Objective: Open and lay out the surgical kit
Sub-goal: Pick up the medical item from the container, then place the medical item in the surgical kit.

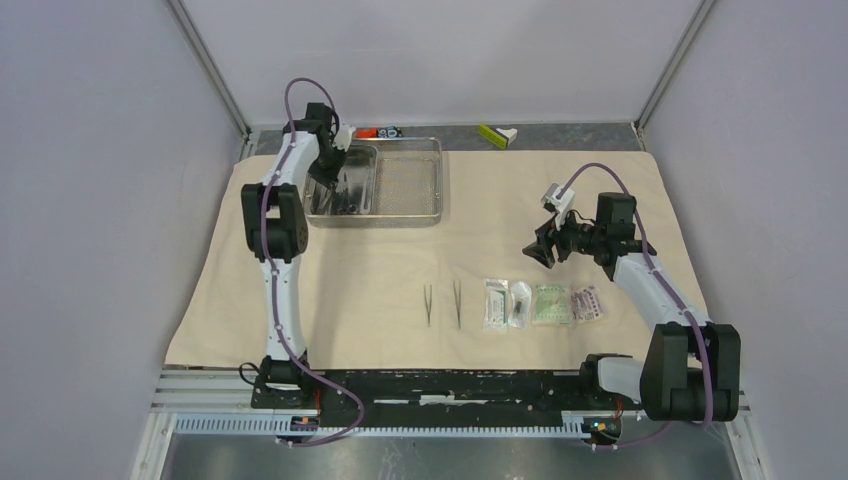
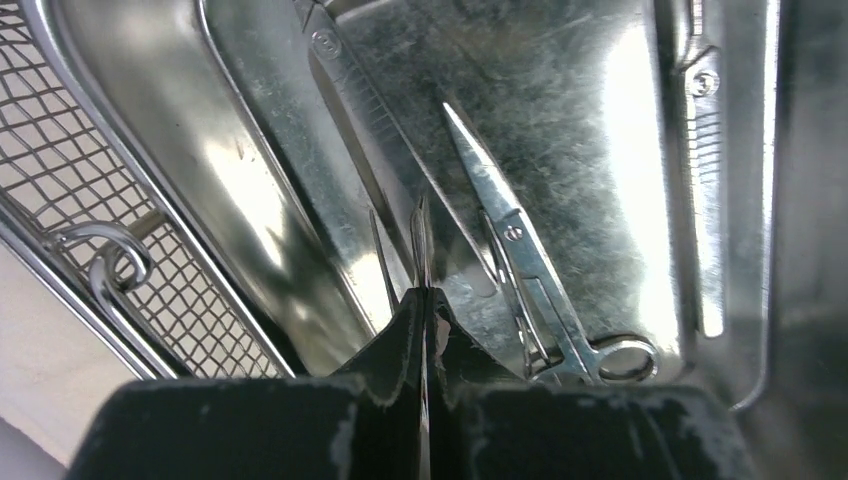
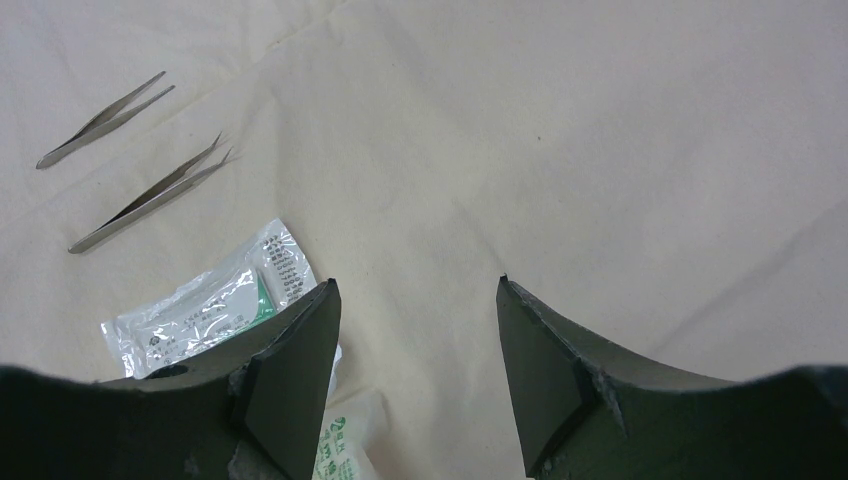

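The beige cloth wrap (image 1: 400, 260) lies spread flat on the table. The steel tray (image 1: 432, 180) stands at its far edge, with the smaller inner tray (image 1: 362, 160) in its left half. My left gripper (image 1: 325, 180) is down in the inner tray (image 2: 600, 150), shut (image 2: 425, 295) on a thin metal instrument (image 2: 420, 235) seen edge-on. Scissors (image 2: 530, 280) and forceps (image 2: 350, 90) lie beside it. Two tweezers (image 1: 428, 303) (image 1: 458, 302) and four sealed packets (image 1: 540, 303) lie in a row near the front. My right gripper (image 1: 535, 250) hangs open and empty (image 3: 418, 290) over the cloth, above the packets (image 3: 200, 310).
The tray's mesh floor (image 2: 60, 170) is right of the inner tray, and a wire handle (image 2: 110, 260) is at the tray's rim. A yellow-green and white object (image 1: 497, 133) and small orange and black pieces (image 1: 378, 131) lie behind the cloth. Grey walls close in both sides.
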`<state>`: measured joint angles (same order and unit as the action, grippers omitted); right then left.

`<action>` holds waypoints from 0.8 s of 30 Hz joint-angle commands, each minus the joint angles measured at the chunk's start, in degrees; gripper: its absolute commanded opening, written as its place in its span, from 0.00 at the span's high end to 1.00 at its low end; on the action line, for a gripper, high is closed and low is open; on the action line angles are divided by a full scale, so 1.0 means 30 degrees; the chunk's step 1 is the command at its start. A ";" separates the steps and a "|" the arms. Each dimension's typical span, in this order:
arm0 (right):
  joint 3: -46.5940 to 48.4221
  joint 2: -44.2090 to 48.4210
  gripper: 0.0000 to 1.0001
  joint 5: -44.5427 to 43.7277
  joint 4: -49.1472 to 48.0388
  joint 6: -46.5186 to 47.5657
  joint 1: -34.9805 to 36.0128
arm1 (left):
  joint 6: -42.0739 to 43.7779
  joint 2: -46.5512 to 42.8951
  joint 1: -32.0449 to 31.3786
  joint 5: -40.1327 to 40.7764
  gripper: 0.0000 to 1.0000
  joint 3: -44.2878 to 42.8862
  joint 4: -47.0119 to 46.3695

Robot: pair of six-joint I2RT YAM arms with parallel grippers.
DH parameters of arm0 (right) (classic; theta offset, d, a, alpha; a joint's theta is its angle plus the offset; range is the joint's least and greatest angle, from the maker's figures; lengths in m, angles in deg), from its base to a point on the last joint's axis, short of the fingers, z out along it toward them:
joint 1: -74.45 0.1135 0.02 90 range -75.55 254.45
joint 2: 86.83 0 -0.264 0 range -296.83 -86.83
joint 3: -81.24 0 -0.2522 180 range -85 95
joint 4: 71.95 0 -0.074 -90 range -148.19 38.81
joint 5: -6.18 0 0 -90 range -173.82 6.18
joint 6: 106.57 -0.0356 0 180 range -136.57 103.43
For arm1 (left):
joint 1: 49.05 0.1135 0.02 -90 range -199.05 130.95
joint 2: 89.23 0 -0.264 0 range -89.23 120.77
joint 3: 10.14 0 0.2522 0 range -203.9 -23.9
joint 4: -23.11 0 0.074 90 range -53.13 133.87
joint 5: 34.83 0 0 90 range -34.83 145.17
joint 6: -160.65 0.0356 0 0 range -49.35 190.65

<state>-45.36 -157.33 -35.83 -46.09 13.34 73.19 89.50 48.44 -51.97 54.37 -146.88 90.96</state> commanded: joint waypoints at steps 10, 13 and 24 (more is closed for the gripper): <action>0.0557 -0.0015 0.35 0.0528 -0.0349 0.0181 -0.0108 | -0.1038 -0.3892 0.0011 -0.2182 0.98 -0.0112 -0.0080; 0.0562 0.0018 0.35 0.0531 -0.0371 0.0195 -0.0116 | -0.1044 -0.4287 0.0016 -0.2592 0.98 0.0084 -0.0231; 0.0688 -0.0003 0.35 0.0705 -0.1520 -0.1316 -0.0069 | -0.4032 -0.8123 -0.0916 -0.6490 0.98 0.4238 -0.1305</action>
<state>-45.36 -157.42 -35.33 -46.83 12.20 73.19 84.52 33.32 -52.19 41.33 -140.36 89.67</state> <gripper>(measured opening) 0.656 0.025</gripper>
